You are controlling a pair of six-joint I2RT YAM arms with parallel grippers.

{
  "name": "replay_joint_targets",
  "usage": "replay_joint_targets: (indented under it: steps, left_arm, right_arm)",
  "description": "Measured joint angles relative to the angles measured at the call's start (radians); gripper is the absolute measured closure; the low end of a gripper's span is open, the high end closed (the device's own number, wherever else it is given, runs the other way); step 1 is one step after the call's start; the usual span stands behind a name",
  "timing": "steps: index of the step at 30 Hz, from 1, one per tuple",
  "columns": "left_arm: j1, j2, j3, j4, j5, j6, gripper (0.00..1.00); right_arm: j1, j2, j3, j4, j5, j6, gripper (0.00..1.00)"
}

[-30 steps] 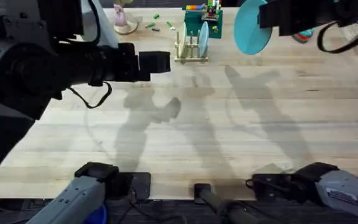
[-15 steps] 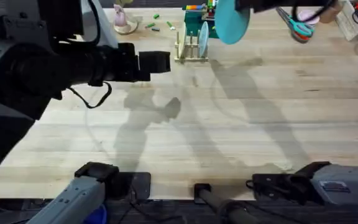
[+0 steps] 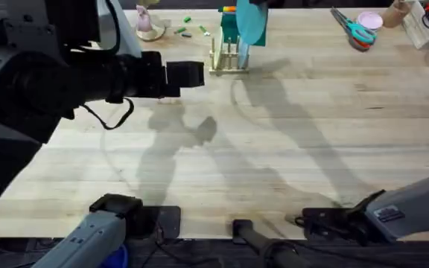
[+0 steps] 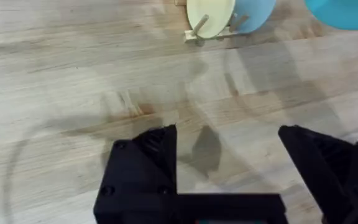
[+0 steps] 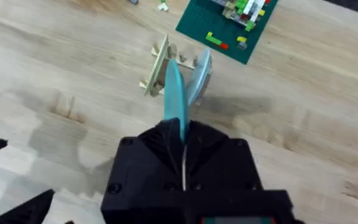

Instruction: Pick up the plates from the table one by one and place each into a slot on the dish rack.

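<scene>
Gripping a blue plate (image 5: 174, 99) edge-on, the right jaws (image 5: 183, 140) are closed on its upper rim, and the disc stands upright above the rack (image 5: 160, 68). From overhead that plate (image 3: 250, 21) hangs near the far edge of the surface (image 3: 274, 149), over the rack (image 3: 228, 59), with the arm carrying it out of sight there. The rack sits near the middle of the far edge, just in front of a green baseplate with coloured bricks (image 5: 225, 28).

One blue plate (image 5: 201, 74) already stands in a rack slot, tilted slightly, beside the held one. In the left wrist view a pale yellowish plate (image 4: 210, 15) also sits in the rack, with the slotted blue plate (image 4: 253, 14) behind it and the held plate (image 4: 344, 9) off to the side.

The left jaws (image 4: 229, 168) are open and empty, hovering over bare wood between the rack and the near edge; overhead, the left arm shows as a big dark shape with its jaws (image 3: 192, 74) left of the rack.

Scissors (image 3: 354, 30) and a pink dish (image 3: 369, 20) lie toward the far right corner.
</scene>
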Motion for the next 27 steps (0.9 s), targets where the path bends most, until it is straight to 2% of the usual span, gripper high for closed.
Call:
replay_joint_targets:
  steps: [9,27]
  left_arm:
    - [0.0,0.0,0.0,0.0,0.0,0.0,0.006]
    - [0.0,0.0,0.0,-0.007,0.0,0.0,0.005]
  right_arm:
    - [0.0,0.051,0.005,0.006,0.062,0.055,0.972]
    - [0.005,0.059,0.006,0.066,0.151,0.204,0.972]
